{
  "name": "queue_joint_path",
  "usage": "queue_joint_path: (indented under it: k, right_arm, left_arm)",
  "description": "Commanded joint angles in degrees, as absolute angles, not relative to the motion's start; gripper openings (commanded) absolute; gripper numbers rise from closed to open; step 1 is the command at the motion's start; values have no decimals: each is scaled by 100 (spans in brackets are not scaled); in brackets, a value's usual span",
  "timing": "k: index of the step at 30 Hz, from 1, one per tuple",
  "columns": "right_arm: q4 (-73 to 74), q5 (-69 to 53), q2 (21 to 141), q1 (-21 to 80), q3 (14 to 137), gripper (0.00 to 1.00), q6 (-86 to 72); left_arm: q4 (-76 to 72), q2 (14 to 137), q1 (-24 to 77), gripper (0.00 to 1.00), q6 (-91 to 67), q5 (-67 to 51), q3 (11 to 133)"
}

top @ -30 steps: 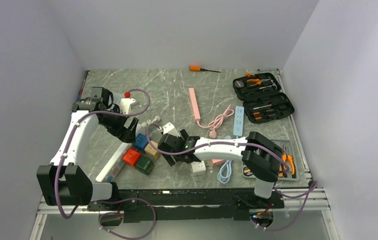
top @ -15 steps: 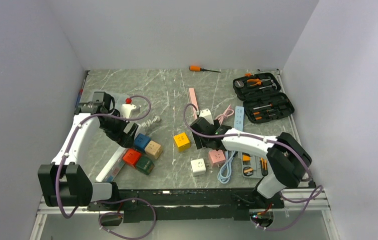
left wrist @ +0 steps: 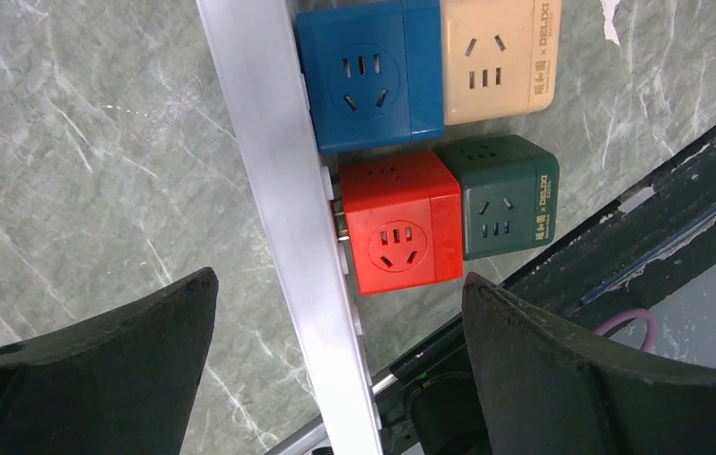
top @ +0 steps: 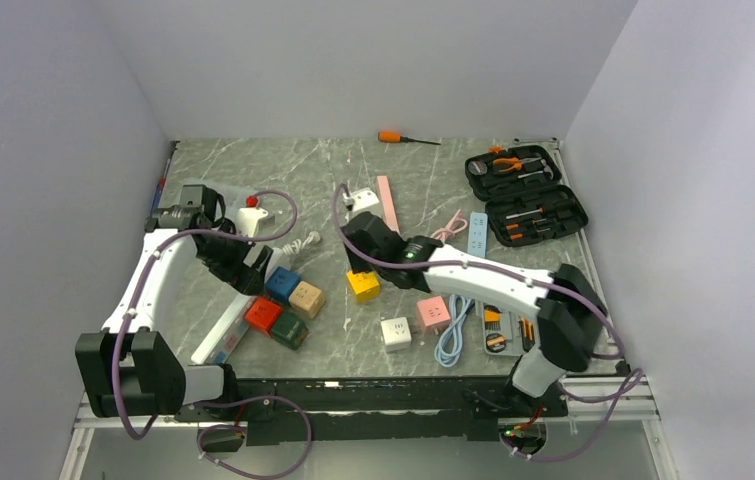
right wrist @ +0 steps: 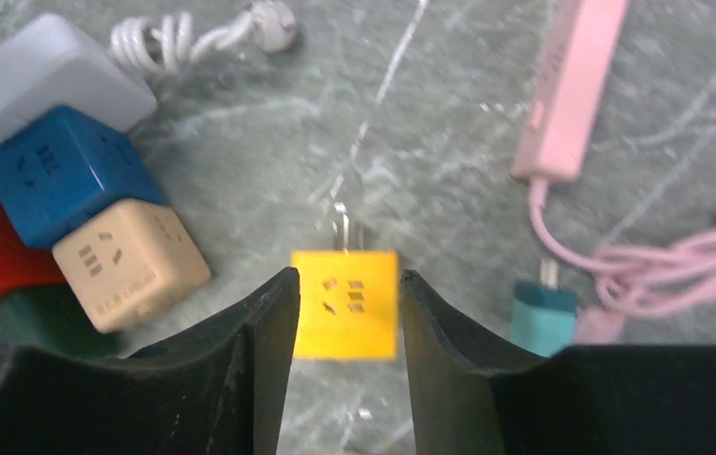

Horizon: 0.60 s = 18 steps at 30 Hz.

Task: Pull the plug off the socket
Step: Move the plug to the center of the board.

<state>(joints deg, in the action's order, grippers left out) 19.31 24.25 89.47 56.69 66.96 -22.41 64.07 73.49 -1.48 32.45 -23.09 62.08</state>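
Tabletop: grey marble pattern.

Containers: black tool case in the far right corner, lid open flat. Both halves hold orange-handled hand tools in moulded slots, and pliers are legible in the far half. Other pieces are too small to name. By the near right edge, small orange-and-black tools show beside the right arm; I cannot tell what holds them.

Socket: white power strip, lying diagonally toward the near left corner. Red cube is seated on the strip's side, a metal prong visible at the joint. Blue cube butts against the same side; I cannot tell if it is plugged in. Beige cube touches the blue one, and green cube touches the red one.

Left gripper: jaws spread wide, holding nothing, hanging over the strip and the red cube.

Plug: yellow cube, mid-table, well apart from the white strip, prongs bare and pointing at the far edge.

Right gripper: jaws parted to about the cube's width, framing it from above. The top view shows the cube lying on the table, so nothing is gripped.

Also present: pink power strip toward the far edge, and orange screwdriver at the far edge.
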Motion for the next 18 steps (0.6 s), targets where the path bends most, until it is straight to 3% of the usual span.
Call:
queue_joint_path:
  k: [1,8,18]
  right_arm:
    - [1720,2138,9830,5663,7323,48,-1981]
    - [1657,2035,10607,5905,7743,57,-1796]
    - [1813,2717,10710,5999,7194,50,-1806]
  left_arm:
    - [6353,7099,-218,99,3287,-2426,6260]
    - [6366,7067,-321,99,3330,-2452,6279]
    - [6409,7084,-458,99,3391,-2537,6398]
